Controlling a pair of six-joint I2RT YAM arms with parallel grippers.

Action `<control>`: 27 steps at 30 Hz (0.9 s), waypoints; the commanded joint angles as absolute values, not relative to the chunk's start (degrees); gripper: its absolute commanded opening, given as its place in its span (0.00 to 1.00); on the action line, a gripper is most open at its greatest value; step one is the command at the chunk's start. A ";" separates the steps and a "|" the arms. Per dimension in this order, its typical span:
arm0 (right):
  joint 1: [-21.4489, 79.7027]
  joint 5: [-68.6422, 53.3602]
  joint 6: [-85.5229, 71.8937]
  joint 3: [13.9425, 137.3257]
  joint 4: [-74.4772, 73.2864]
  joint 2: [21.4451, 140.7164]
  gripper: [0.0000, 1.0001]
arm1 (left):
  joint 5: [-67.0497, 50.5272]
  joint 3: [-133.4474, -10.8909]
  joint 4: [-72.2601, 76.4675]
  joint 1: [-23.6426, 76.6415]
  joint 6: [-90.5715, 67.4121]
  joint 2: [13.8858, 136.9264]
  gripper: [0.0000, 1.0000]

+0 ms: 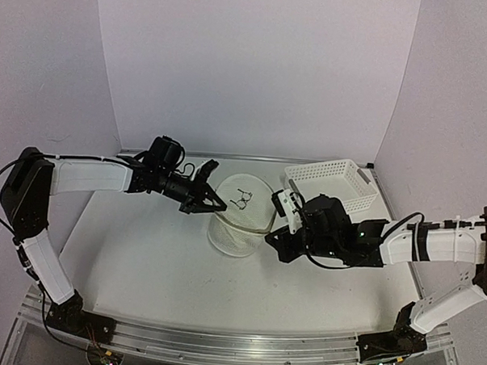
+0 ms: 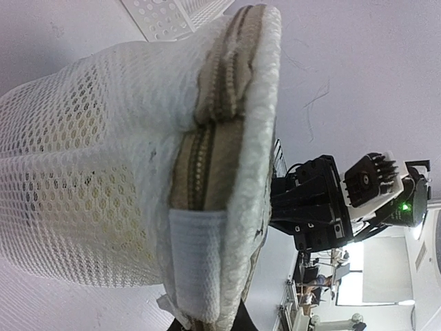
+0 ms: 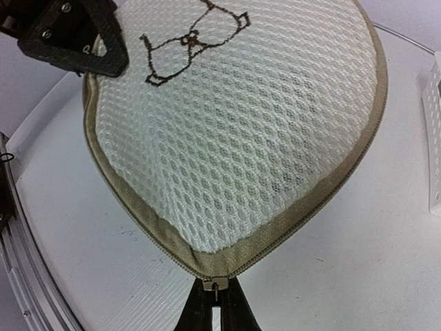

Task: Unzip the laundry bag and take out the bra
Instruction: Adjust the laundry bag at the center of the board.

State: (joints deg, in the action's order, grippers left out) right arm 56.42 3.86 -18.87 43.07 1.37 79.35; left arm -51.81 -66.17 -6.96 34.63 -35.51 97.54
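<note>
The laundry bag [image 1: 239, 217] is a round white mesh pouch standing mid-table, its flat face with the black pictogram [image 1: 241, 200] tilted up. My left gripper [image 1: 213, 204] is shut on the bag's left rim. In the left wrist view the mesh wall [image 2: 83, 158] and tan zipper band [image 2: 207, 152] fill the left and middle of the frame, and the gripper [image 2: 210, 321] pinches the rim by a white tab [image 2: 196, 255]. My right gripper [image 1: 273, 234] is shut on the zipper pull [image 3: 219, 283] at the bag's near edge, its fingers [image 3: 200, 310] closed around it. The zipper looks closed. The bra is hidden.
A white perforated plastic basket [image 1: 334, 183] stands behind and to the right of the bag, close to my right arm [image 1: 338, 235]. Its edge [image 3: 434, 138] shows in the right wrist view. White walls enclose the table on three sides.
</note>
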 commanded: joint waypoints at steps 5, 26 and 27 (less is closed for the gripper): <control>62.78 8.13 -28.74 45.69 3.01 82.31 0.00 | -50.27 -75.24 -11.00 30.31 -30.30 102.31 0.00; 64.56 12.76 -39.55 59.40 3.16 97.16 0.00 | -32.79 -68.73 -16.52 29.27 -33.53 91.28 0.62; 64.58 12.86 -39.88 60.02 3.16 97.51 0.00 | -33.31 -67.72 -16.48 29.31 -34.66 90.15 0.63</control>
